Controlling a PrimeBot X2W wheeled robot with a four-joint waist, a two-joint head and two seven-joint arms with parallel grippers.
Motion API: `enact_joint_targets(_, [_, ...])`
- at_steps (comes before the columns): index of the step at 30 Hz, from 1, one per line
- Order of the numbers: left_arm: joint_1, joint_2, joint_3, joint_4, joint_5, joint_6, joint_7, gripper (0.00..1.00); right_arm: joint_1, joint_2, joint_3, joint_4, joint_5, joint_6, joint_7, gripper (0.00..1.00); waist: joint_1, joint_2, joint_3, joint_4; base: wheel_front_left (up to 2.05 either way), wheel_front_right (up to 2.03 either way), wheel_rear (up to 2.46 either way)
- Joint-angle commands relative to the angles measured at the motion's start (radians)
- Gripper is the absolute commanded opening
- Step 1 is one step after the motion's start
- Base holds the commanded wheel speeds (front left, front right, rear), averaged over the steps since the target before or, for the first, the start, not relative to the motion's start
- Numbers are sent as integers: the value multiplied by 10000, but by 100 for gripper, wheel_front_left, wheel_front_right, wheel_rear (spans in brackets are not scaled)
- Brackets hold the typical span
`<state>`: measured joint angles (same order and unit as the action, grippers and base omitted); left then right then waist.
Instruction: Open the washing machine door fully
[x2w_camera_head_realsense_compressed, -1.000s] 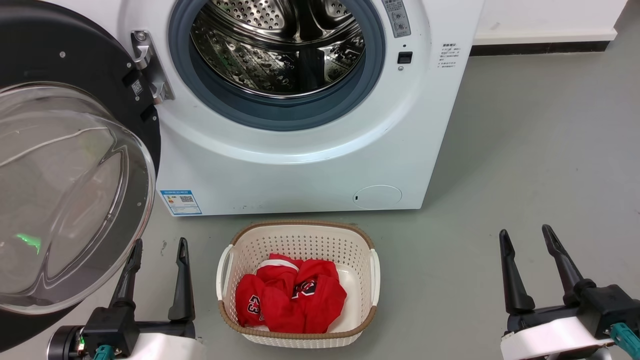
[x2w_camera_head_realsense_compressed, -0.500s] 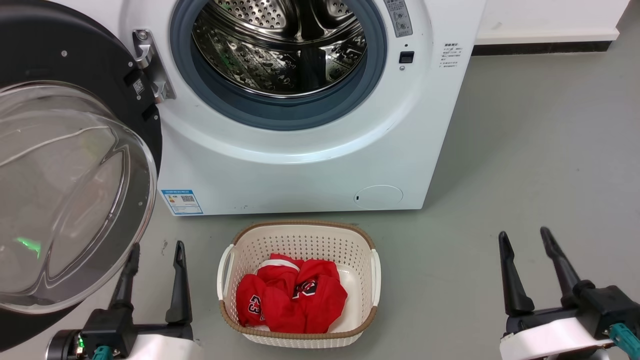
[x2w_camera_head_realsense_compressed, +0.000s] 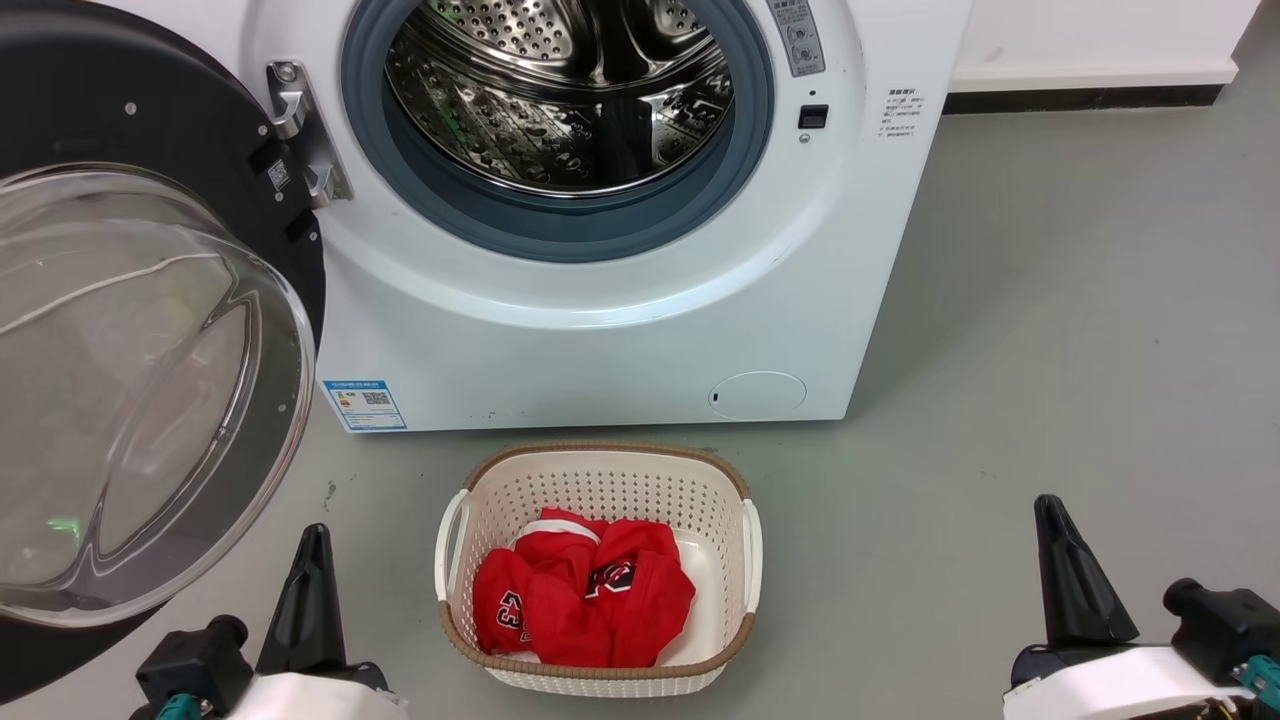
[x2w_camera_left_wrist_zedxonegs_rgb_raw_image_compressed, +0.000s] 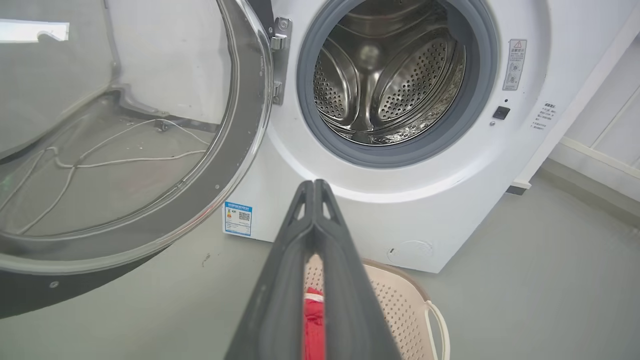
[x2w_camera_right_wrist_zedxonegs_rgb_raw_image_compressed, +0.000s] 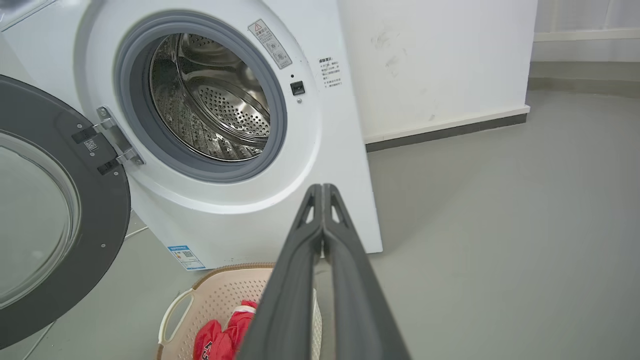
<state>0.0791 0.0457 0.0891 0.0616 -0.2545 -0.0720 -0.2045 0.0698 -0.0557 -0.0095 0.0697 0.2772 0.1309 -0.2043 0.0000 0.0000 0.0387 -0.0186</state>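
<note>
Washing machine door is seen swung wide at the head view's left. Left gripper and right gripper are shown pinched together in the wrist views; white wall is caught upper right, grey floor below.

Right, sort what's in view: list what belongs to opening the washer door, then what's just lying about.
Job: washing machine door, standing open; its metal hinge; washing machine; left gripper and right gripper, both shut.

Lying about: cream laundry basket on the floor before the machine; red clothes in it.
</note>
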Motion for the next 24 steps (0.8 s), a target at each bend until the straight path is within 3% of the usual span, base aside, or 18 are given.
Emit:
enact_joint_targets(1, [-278,20,28,-95,-369,-68,58,0,-285,-95,2,-92,401,0,39,0,0,0,-3,2,0,0,0])
enact_joint_targets(24, [-770,31,74,447,-4340,-231,975,0,-762,-266,-31,442,4528,-1,754,0,0,0,-74,38,0,0,0])
